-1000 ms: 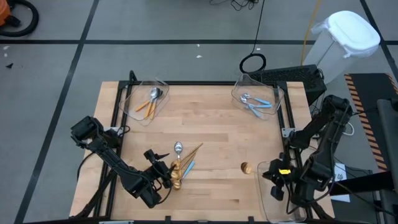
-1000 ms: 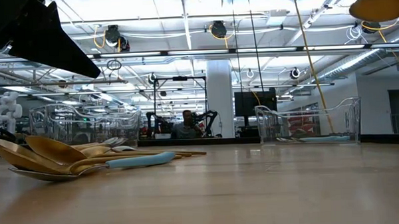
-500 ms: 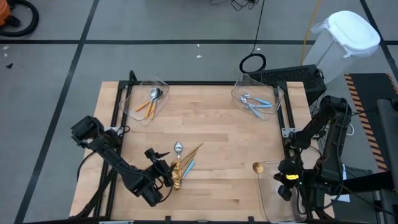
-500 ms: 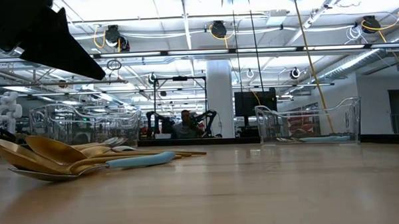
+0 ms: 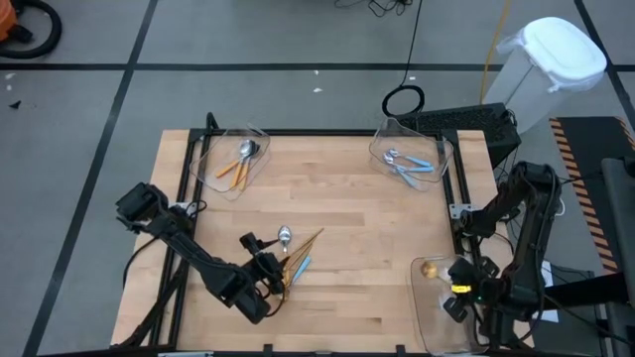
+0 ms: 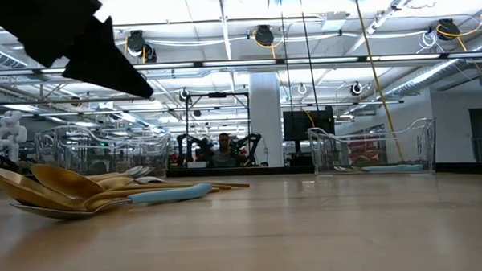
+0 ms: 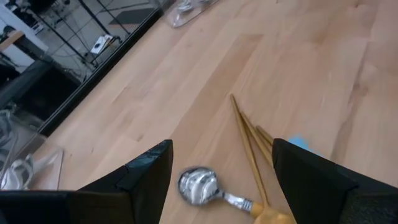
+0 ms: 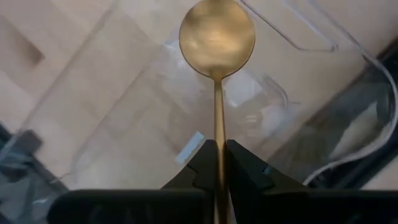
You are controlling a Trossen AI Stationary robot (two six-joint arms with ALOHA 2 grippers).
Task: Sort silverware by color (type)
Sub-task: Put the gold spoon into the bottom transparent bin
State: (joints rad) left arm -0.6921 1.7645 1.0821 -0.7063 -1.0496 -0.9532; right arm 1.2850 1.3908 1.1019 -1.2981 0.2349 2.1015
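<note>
two far bins (image 5: pixel 234 159) hold sorted spoons (image 5: pixel 241 161)

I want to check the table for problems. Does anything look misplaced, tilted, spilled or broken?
Nothing looks damaged or spilled. The only untidy part is the unsorted pile near the left gripper: gold spoons lie crossed with one light blue handle. The right gripper holds a gold spoon over the clear bin.

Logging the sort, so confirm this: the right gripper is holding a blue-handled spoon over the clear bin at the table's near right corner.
Not quite. The right gripper is shut on an all-gold spoon, not a blue-handled one, as the right wrist view shows. It does hold it over the clear bin at the near right corner.
</note>
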